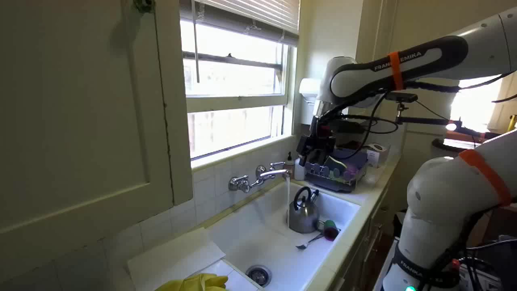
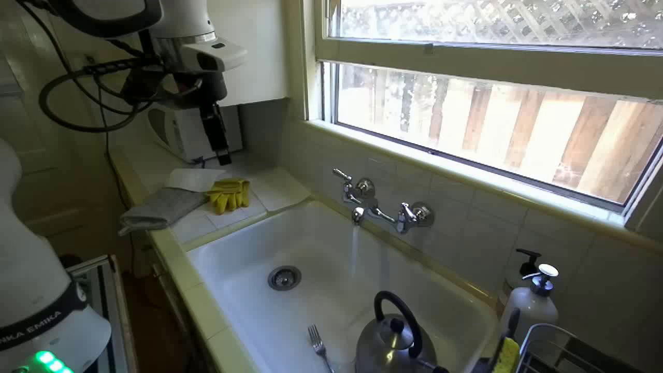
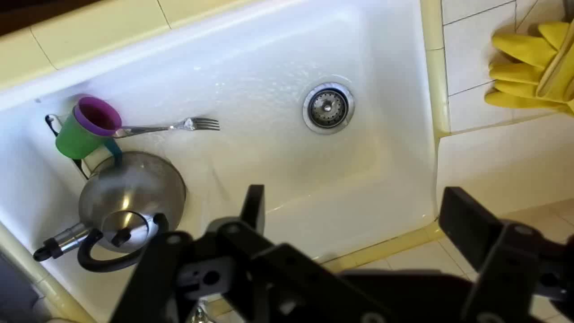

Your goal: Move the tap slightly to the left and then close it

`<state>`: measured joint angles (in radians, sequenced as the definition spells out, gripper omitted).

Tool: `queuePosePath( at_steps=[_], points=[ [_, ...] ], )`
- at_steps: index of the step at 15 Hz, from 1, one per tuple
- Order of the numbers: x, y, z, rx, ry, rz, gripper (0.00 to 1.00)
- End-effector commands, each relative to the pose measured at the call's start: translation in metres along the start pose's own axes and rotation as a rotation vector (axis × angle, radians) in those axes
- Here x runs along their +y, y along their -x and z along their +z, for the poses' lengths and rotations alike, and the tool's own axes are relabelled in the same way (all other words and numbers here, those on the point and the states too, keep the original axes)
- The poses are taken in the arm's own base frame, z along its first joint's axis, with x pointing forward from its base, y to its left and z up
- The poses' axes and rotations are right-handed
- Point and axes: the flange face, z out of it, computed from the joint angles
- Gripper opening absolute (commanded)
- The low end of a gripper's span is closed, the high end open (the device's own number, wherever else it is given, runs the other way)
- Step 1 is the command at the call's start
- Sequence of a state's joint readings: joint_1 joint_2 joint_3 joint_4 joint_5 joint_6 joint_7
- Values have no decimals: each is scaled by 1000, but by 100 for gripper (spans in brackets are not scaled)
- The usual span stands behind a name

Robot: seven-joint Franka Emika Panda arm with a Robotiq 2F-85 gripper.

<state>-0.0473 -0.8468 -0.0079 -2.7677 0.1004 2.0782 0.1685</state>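
Note:
The chrome tap (image 1: 272, 173) (image 2: 372, 208) is mounted on the tiled wall above the sink, with a handle on each side of its spout. Water runs from the spout into the sink in both exterior views. In the wrist view only a small chrome piece (image 3: 199, 315) shows at the bottom edge, with the rest hidden behind the gripper. My gripper (image 3: 354, 193) is open, its two black fingers wide apart with nothing between them. It also shows in both exterior views (image 1: 309, 157) (image 2: 222, 158), up in the air and apart from the tap.
The white sink (image 3: 269, 148) holds a metal kettle (image 1: 303, 216), a fork (image 3: 197, 124) and a green and purple cup (image 3: 89, 128). Yellow gloves (image 2: 229, 194) lie on the counter. A dish rack (image 1: 335, 173) and soap bottles (image 2: 531, 305) stand at the opposite end. The window sill (image 2: 466, 176) is above the tap.

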Motion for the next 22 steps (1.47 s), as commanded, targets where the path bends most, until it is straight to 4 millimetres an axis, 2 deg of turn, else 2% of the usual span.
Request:
queuePosePath(
  at_steps=[1,12,14,16,22],
  points=[
    [1,1,2,-7,2,1,100],
    [1,2,7,-19,4,2,100],
    [11,-17,13,36,43,111,100],
    [22,-40,25,56,42,147,100],
    [43,-100,72,137,74,78,100]
  ],
)
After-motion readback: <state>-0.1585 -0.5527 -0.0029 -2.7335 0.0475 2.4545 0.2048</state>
